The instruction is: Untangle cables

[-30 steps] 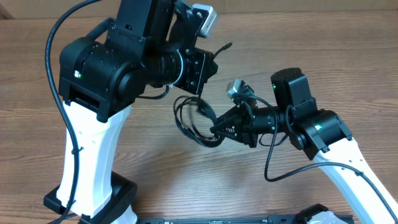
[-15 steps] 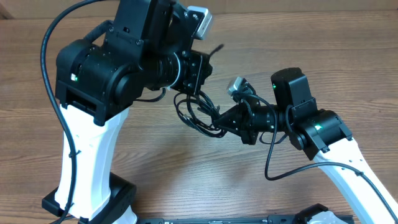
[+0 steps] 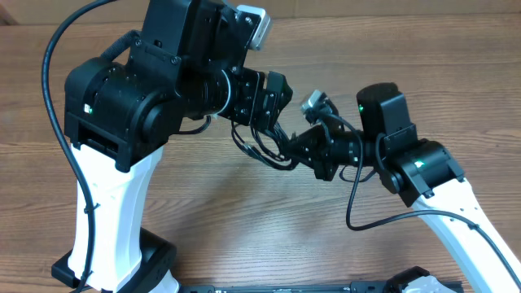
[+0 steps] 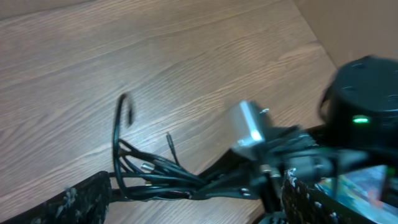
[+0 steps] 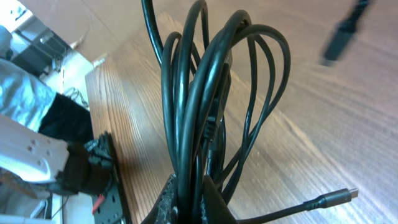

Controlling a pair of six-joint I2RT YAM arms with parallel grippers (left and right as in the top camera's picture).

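Note:
The cables [image 3: 262, 146] are a bunch of thin black looped cords hanging between the two arms above the wooden table. My right gripper [image 3: 295, 151] is shut on the bunch from the right; in the right wrist view the loops [image 5: 205, 93] rise out of its pinched jaws [image 5: 189, 198] and one plug end [image 5: 339, 196] trails off to the right. My left gripper [image 3: 273, 99] stands wide open just above and behind the bunch. In the left wrist view the cords [image 4: 155, 177] lie between its spread fingers [image 4: 81, 199], and one loose end [image 4: 124, 106] curls upward.
The wooden table [image 3: 391, 49] spreads all round. The left arm's large black body and white base [image 3: 114, 203] fill the left side. The right arm's own thick cable [image 3: 358, 212] loops below it. A dark rail [image 3: 285, 286] runs along the front edge.
My left gripper has opened and let go of the cable end it held. The right gripper has carried the bunch back, closer under the left gripper.

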